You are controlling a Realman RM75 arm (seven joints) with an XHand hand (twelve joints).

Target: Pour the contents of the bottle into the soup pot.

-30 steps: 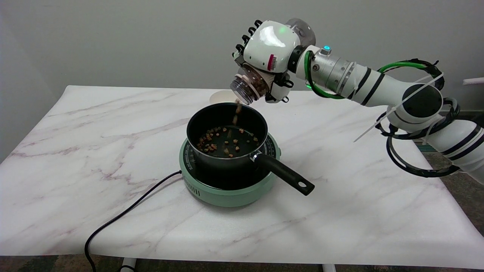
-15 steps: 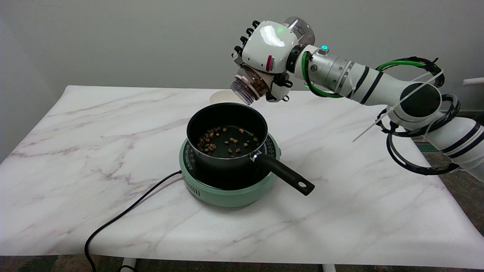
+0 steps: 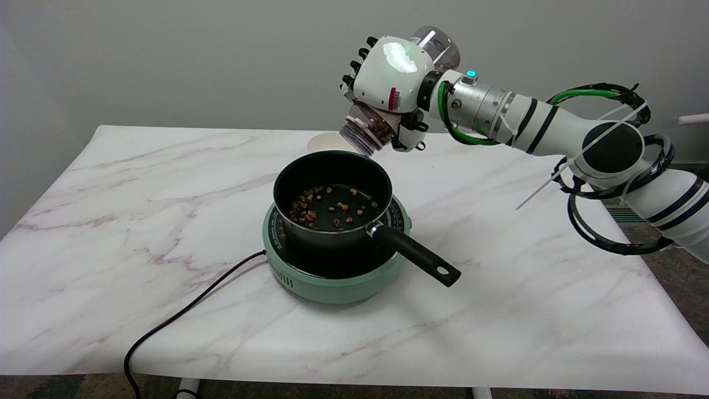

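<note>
Head view, near to far. Black power cord [image 3: 183, 316] trailing off near edge of white marble-patterned table [image 3: 111, 233]. Round mint-green electric hotplate [image 3: 338, 288] at table centre, carrying black soup pot [image 3: 332, 194] with long handle angled toward near right corner. Scattered brown pellets [image 3: 327, 208] on pot floor. Above pot's far rim: clear plastic bottle [image 3: 368, 130], mouth tilted down-left, wrapped tight in fingers of right hand [image 3: 388, 83], base protruding behind. Falling stream seen 1.0 s ago now absent; none mid-air. Bottle has hardly moved since. Brown pellets still packed at neck, so likely jammed or tilt eased; pour judged incomplete. Steeper tilt or shake probably needed.
</note>
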